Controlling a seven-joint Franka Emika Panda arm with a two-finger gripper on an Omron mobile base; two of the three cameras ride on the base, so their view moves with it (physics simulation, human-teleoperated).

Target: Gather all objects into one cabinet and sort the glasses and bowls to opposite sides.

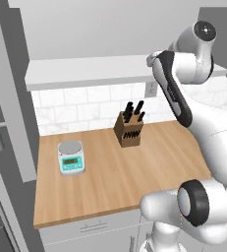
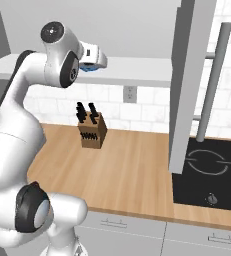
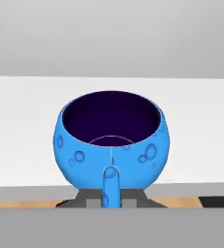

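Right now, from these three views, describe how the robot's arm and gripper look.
The arm is glossy white with rounded, bulbous links. Dark grey to black rings and round caps mark its joints, and a dark band runs along one upper link. No loose cables show. The gripper ends in small fingers, grey in the hand view, above a boxy grey base.

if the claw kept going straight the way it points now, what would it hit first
Past the blue mug it is shut on, the line runs over the bare white shelf to the cabinet's grey back wall, likely the first thing met, though depth is unclear.
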